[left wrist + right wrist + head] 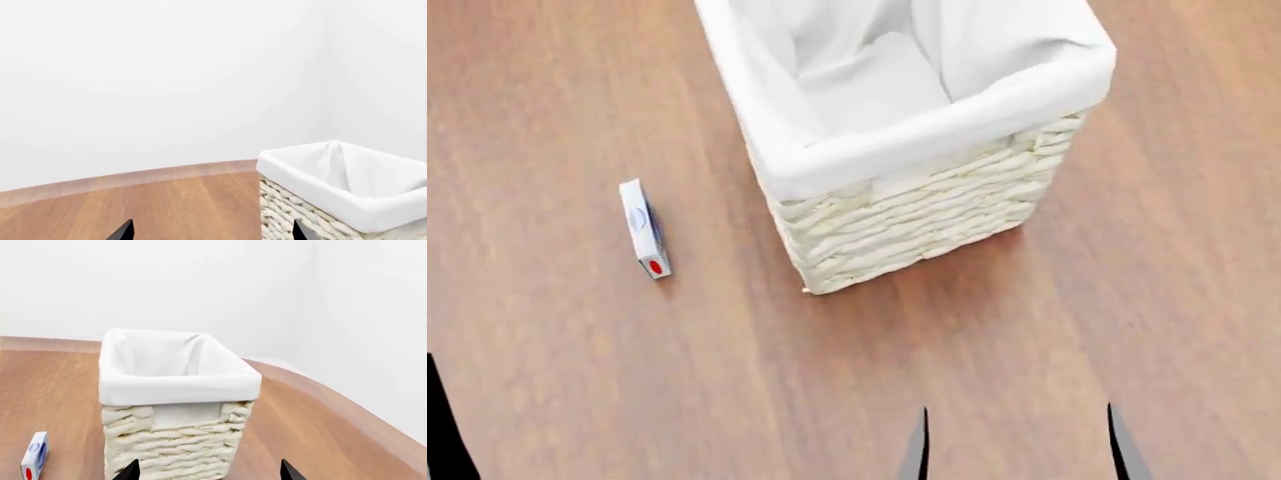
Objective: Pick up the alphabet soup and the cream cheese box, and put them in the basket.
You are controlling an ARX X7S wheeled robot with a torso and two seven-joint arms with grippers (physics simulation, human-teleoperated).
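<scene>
Wicker, lined in white cloth, the basket (928,200) is standing at twelve o'clock in the head view. The box (643,228) is lying on edge on the wood floor (587,380) at ten o'clock, near the basket but apart. No soup can is being shown. Both the right gripper (1014,445) and left gripper (210,232) are being held spread and empty, likely readied for a reach.

Both arms hang low. The right gripper (1017,445) has its two dark fingers spread wide apart, holding nothing. The left gripper (212,232) is spread wide too.
</scene>
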